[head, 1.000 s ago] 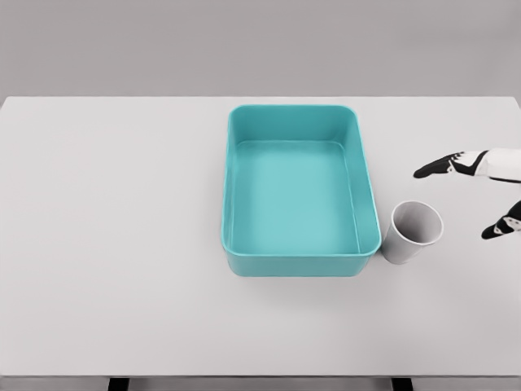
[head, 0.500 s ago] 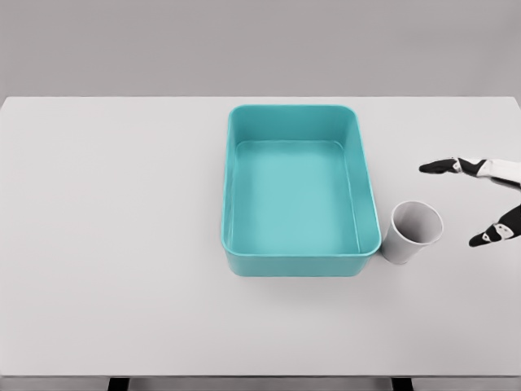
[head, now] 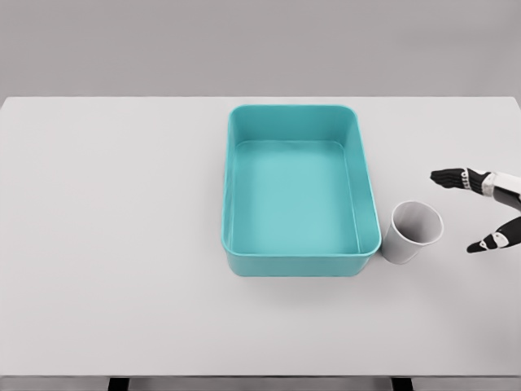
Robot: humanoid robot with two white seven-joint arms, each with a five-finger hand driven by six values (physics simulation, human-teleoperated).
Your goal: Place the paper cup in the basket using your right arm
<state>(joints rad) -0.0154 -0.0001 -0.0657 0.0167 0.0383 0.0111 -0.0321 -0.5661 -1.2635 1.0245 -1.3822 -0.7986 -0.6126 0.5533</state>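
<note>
Paper cup (head: 415,231) not yet grasped, upright outside basket (head: 299,259); right hand (head: 487,209) held spread at table's (head: 122,244) right edge

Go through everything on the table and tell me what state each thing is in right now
Cup: upright, mouth open, on the table beside the basket's right wall, not held.
Basket: upright, nothing inside.
Right robot hand: fingers spread, holding nothing, just right of the cup, not touching it.
Left robot hand: out of view.
</note>
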